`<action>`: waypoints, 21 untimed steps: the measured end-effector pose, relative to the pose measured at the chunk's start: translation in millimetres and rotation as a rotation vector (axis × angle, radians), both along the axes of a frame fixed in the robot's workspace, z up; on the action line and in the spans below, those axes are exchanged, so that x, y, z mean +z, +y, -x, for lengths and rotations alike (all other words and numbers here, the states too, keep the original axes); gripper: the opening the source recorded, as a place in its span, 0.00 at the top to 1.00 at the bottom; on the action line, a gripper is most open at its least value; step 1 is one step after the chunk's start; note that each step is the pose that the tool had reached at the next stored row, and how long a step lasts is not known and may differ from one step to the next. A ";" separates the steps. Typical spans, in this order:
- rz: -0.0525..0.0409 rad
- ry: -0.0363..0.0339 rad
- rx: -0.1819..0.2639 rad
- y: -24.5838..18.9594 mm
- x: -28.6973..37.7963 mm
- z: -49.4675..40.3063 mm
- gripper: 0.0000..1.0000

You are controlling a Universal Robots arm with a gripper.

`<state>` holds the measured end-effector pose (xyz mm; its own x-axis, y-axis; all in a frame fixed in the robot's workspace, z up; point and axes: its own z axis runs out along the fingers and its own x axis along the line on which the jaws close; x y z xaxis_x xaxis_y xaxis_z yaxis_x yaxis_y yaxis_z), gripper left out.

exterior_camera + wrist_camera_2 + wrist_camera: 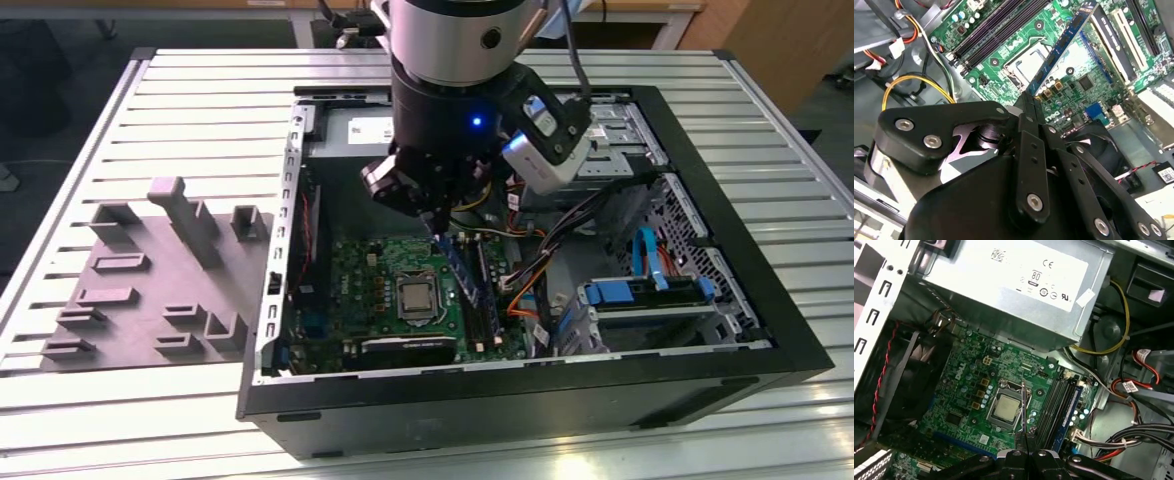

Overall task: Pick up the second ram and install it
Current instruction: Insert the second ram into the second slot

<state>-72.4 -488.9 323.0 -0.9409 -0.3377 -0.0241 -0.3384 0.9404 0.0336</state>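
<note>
The ribbed silver metal worktop [200, 90] carries everything here. On it lies the big black open-sided computer case [534, 395]. Beside the case, toward the exterior view's left, is the flat light grey plastic fixture with its uprights [134, 290]. My silver and black arm [461, 60] reaches down into the case from above.

Inside, the silver box of the power supply [1014, 285] sits against one wall, with a thin yellow cable [1127, 310] looping past it. Next to it lies the green circuit board [966, 390]. The square metal processor socket [1004, 410] is near the board's middle, and the row of long black memory slots [1051, 407] runs just beside the socket. A black round fan [909, 370] stands at the board's other side.

My black pincer [1029, 100] is clenched on the second ram [1063, 44], a long thin dark strip with a blue edge and a row of small chips. I grip it by one end, its flat faces between my fingers, so the rest of it sticks out from me toward the board. In the exterior view the strip slopes down from my pincer over the board, above the stretch between socket and slots. In the first wrist view I see it edge-on, a thin line crossing the socket's edge. It is not seated in a slot. Whether its far end touches the board I cannot tell.
</note>
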 end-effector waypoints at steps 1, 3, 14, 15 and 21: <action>0.0001 0.0001 -0.009 0.0 0.0 0.0 0.88; 0.0001 0.0001 -0.043 0.0 -0.1 0.0 0.88; 0.0000 0.0000 -0.137 0.0 -0.6 0.0 0.88; 0.0000 0.0000 -0.149 0.0 -0.6 0.0 0.88; -0.0001 0.0000 -0.208 0.0 -1.1 0.0 0.88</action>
